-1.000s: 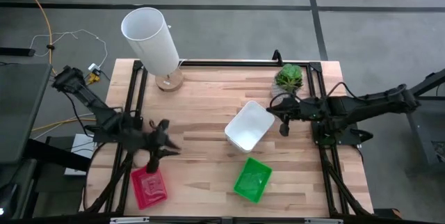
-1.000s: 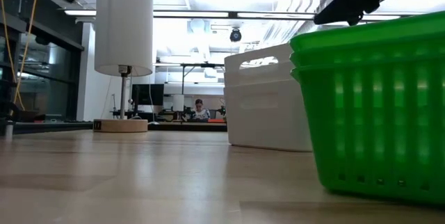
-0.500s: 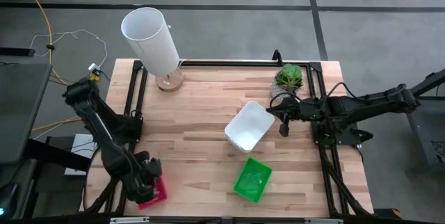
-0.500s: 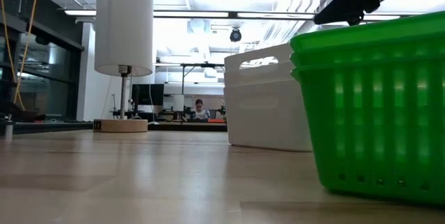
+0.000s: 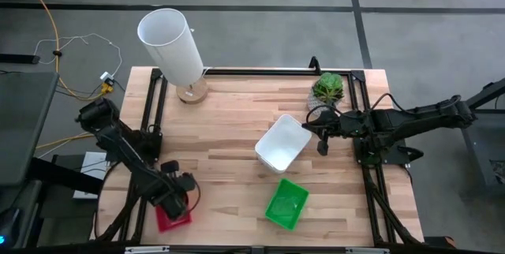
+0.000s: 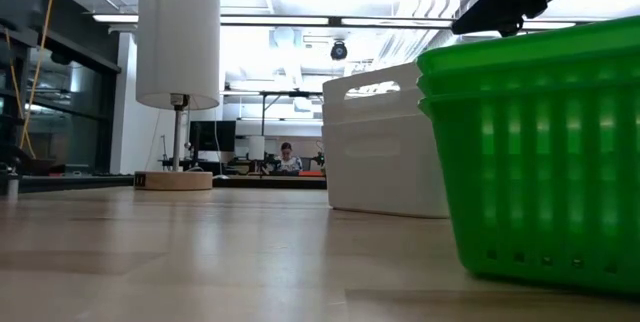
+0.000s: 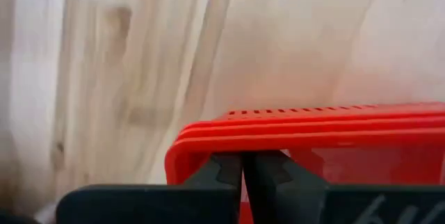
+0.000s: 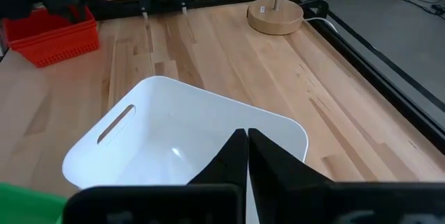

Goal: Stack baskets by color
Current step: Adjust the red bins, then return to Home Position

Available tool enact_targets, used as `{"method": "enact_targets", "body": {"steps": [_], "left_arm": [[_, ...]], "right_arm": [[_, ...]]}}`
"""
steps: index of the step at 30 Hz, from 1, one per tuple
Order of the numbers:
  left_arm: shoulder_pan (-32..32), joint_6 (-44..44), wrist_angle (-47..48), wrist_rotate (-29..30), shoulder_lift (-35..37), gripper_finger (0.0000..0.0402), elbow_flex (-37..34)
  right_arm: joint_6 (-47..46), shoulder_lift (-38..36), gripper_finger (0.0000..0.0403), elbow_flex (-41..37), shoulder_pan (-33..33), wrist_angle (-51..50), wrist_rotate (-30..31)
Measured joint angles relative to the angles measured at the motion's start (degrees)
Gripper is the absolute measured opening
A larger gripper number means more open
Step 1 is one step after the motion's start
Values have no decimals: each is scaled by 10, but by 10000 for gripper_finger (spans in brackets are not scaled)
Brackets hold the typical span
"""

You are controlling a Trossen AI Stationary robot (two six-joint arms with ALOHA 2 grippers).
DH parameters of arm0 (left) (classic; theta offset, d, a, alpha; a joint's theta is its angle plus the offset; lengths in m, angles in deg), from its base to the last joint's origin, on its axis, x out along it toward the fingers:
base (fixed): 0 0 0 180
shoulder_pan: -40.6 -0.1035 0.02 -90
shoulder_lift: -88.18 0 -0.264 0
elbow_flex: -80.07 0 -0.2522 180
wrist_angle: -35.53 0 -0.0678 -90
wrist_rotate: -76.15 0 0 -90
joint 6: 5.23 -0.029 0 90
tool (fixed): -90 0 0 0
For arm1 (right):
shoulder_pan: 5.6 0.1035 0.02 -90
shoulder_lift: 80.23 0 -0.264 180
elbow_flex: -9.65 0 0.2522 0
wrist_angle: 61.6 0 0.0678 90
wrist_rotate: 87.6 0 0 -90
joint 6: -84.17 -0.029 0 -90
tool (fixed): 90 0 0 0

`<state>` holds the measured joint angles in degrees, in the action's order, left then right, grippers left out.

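While your left gripper (image 5: 178, 193) pinches the red stack's (image 5: 171, 214) rim and your right gripper (image 5: 322, 135) hangs shut, white (image 5: 282, 143) and green (image 5: 286, 203) stacks look finished.

We see the lamp (image 5: 175, 45) standing at the table's (image 5: 229, 128) far left corner and the potted plant (image 5: 329, 88) near its far right corner. One basket stack (image 5: 282, 143) sits mid-table, another (image 5: 286, 203) toward the near edge, a third (image 5: 175, 216) at the near left corner.
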<state>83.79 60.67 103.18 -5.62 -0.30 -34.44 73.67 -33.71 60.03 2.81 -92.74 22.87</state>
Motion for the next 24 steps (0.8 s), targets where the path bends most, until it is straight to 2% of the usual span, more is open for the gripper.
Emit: {"method": "enact_targets", "body": {"steps": [14, 19, 24], "left_arm": [[-154, -278, 3, 19, 12, 0, 0], [-209, -357, 17, 63, 63, 0, 29], [-235, -466, -13, 73, 144, 0, 89]], "right_arm": [[0, 0, 0, 0, 0, 0, -22], [1, 0, 0, 0, -1, 7, -22], [4, 0, 0, 0, -1, 19, -24]]}}
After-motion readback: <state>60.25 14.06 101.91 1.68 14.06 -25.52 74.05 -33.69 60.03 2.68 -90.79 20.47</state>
